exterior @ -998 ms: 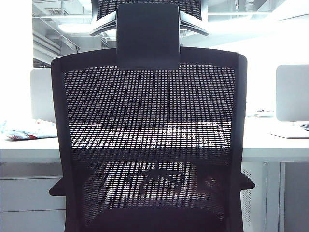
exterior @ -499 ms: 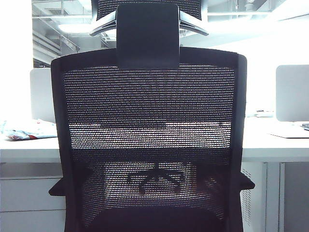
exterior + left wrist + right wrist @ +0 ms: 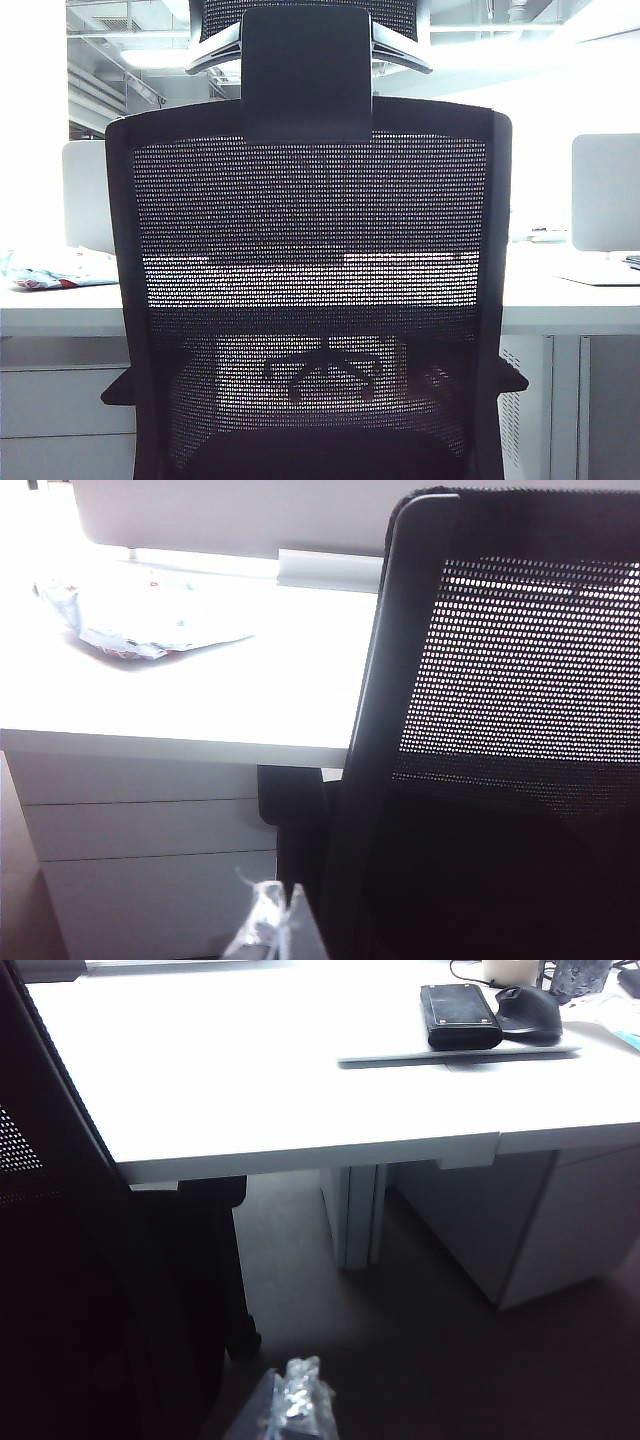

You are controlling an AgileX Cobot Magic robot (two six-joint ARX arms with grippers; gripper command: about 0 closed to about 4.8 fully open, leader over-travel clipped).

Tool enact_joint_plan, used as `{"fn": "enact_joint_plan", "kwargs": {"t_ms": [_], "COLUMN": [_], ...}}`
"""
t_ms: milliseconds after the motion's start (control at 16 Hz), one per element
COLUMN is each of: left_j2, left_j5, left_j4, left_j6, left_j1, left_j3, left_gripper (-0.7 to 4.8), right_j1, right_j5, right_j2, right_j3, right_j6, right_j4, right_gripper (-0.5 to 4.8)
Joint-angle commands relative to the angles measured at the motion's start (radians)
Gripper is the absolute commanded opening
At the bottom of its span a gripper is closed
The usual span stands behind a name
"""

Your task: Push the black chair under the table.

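Mesh-backed black office chair (image 3: pixel 310 300) beside left end effector (image 3: pixel 272 930) and right end effector (image 3: pixel 290 1405), fingers seemingly together; white flat-topped bench (image 3: pixel 300 1080) edge beyond, open floor (image 3: pixel 420 1360) underneath.

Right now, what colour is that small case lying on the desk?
Black case, beside a dark mouse; the right wrist view shows it best.

Bright light washed out the open office. Exposed ducts (image 3: pixel 110 70) crossed the ceiling. Grey partition panels (image 3: pixel 606 192) stood behind, above dark floor (image 3: pixel 420 1340).
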Motion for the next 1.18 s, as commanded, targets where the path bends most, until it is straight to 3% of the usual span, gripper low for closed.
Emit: {"fn": "enact_joint_plan", "kwargs": {"t_ms": [62, 249, 499, 1185], "left_j2": [0.000, 0.000, 0.000, 0.001], "left_j5": [0.002, 0.002, 0.002, 0.002], "left_j4": [0.006, 0.006, 0.006, 0.006], "left_j6": [0.006, 0.006, 0.006, 0.006], "left_j1": [0.000, 0.000, 0.000, 0.000], "left_j3": [0.000, 0.000, 0.000, 0.000], "left_gripper": [-0.05, -0.05, -0.05, -0.05], "right_j1": [-0.006, -0.044, -0.137, -0.140], "right_j5": [-0.023, -0.055, -0.178, -0.188], "right_j2": [-0.084, -0.119, -0.119, -0.119], "right_j3": [-0.049, -0.056, -0.056, -0.082], "right_j6": [-0.003, -0.003, -0.003, 0.001], "right_j4": [0.071, 0.080, 0.085, 0.111], "right_gripper": [0.00, 0.00, 0.00, 0.00]}}
